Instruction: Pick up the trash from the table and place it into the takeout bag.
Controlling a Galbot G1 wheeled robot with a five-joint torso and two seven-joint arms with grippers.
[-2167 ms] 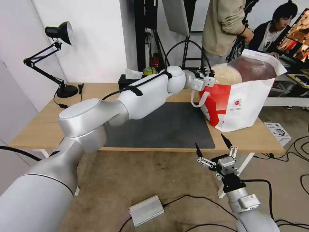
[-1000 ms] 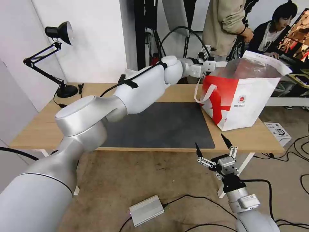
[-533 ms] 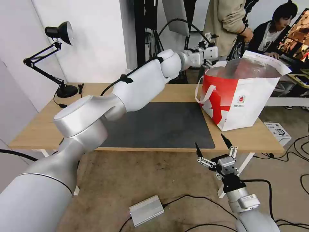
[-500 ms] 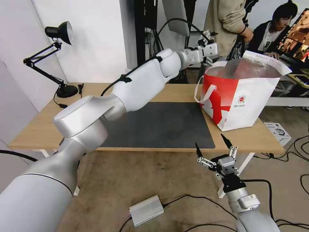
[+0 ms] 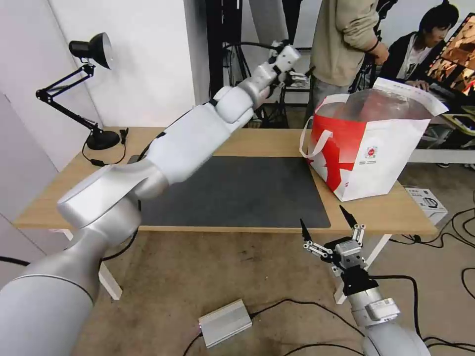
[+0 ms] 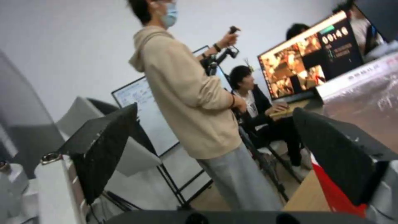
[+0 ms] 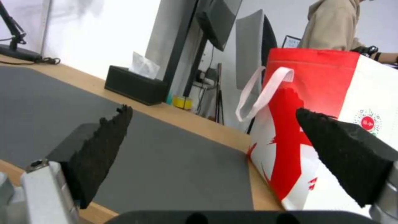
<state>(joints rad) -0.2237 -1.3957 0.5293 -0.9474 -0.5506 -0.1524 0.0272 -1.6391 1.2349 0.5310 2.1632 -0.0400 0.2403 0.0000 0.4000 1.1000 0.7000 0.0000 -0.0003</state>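
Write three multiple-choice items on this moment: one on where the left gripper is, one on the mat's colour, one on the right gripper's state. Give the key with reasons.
1. Where is the left gripper?
A. Raised above the table, back and to the left of the takeout bag
B. Resting on the mat
C. Deep inside the bag

2. What colour is the mat on the table?
A. White
B. Dark grey
C. Red

3. What is the state of the right gripper?
A. Shut on a cup
B. Shut on nothing
C. Open and empty

Key: 1 A, the head view shows it held high with the arm stretched up over the table's far edge. 2 B, the rectangle on the light wood is dark grey. 3 C, its black fingers stand wide apart with nothing between them.
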